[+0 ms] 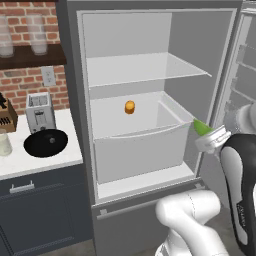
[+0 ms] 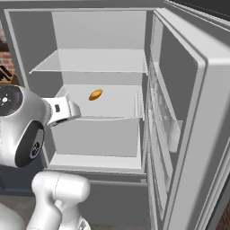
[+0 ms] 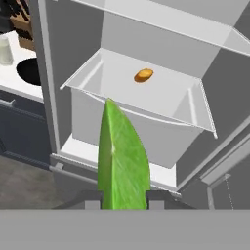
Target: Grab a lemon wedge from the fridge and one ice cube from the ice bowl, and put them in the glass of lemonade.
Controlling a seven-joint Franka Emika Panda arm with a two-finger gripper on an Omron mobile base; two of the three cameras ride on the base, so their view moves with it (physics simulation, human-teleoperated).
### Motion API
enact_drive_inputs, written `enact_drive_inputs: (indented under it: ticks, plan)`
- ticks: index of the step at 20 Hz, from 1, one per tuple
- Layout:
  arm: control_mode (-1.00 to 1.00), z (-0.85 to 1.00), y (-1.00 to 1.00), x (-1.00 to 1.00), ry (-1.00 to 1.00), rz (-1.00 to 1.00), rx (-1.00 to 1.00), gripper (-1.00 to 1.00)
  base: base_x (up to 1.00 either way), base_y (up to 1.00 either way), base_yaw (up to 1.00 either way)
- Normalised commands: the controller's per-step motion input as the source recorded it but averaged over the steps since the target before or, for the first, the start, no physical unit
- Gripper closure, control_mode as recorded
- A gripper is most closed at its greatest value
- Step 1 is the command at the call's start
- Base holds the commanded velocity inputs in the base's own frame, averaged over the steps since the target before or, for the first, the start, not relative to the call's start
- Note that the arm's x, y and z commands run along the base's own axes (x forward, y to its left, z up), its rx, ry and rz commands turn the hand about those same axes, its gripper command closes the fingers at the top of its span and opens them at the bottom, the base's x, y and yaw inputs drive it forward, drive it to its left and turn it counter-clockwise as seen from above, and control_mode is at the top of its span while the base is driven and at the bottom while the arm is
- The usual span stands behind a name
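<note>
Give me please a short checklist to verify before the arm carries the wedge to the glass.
1. Lemon wedge between the pincer fingers: ok.
2. Wedge outside the fridge, clear of the drawer: ok.
3. Fridge door open, not blocking: ok.
4. Glass of lemonade upright at the counter's left edge: ok.
5. Ice bowl on the counter: ok; ice inside: cannot tell.

Rendered kitchen, open fridge [image 1: 150, 60], toaster [image 1: 40, 112], brick wall [image 1: 22, 82], counter [image 1: 70, 150]
</note>
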Motion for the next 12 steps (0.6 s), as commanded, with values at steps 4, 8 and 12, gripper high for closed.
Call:
enact_drive_inputs:
  ticks: [4,8,12]
  plan:
    - [1.0,-0.11,0.0,-0.11,-0.02,0.0,0.0,1.0,-0.28,0.04,0.0]
    - [1.0,0.0,0.0,0.0,0.0,0.0,0.0,1.0,-0.83,0.39,0.0]
    - [1.0,0.0,0.0,0.0,0.0,0.0,0.0,1.0,-0.76,0.63,0.0]
